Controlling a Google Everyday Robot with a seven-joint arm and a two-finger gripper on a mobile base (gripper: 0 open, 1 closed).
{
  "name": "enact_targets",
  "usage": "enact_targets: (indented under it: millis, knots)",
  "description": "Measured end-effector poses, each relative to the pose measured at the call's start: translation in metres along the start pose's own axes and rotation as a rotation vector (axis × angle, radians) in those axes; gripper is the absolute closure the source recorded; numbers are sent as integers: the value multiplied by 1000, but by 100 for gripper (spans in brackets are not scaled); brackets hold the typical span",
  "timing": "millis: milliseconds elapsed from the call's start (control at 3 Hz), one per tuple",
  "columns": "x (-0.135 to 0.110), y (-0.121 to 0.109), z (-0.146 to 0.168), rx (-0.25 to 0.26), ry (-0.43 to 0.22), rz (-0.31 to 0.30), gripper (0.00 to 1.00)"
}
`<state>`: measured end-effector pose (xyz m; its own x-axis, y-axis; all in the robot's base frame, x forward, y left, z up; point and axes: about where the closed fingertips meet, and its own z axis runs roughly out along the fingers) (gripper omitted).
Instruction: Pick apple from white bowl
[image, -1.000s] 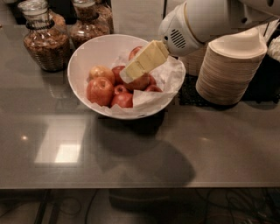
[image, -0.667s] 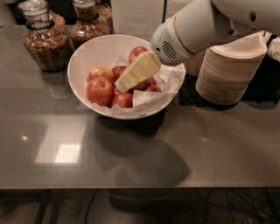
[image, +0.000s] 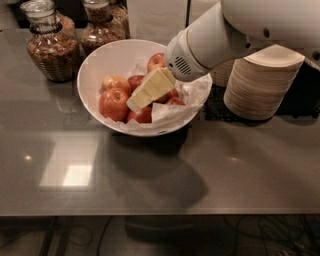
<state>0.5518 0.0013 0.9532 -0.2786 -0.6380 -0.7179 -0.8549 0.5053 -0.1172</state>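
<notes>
Hand (image: 136, 103) slants down into bowl (image: 100, 61) on counter (image: 240, 165), tip among red apples (image: 114, 104); pale apple (image: 115, 82) lies just beside tip, off toward jars (image: 52, 47), and the hand is holding nothing, though whether it is open cannot be told.

The pale yellow gripper (image: 138, 101) hangs over the glossy white bowl (image: 102, 60), on a white arm (image: 220, 35) with a dark slotted grille. The apple (image: 116, 82) is yellow-green with a red-orange blush; the other apples (image: 142, 116) are red to orange-red. White paper (image: 192, 95) lines the bowl. The table (image: 210, 170) is grey with a pale square glare. The stacked bowls (image: 260, 82) are beige, the jars (image: 52, 50) clear over brown filling
</notes>
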Motion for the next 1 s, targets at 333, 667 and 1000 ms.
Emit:
enact_targets:
  millis: [333,667,1000]
  knots:
    - [0,-6,10,18,9,-13,0]
    - [6,-13,17,32,19,-8,0]
    - [13,-21,23,32,18,14,0]
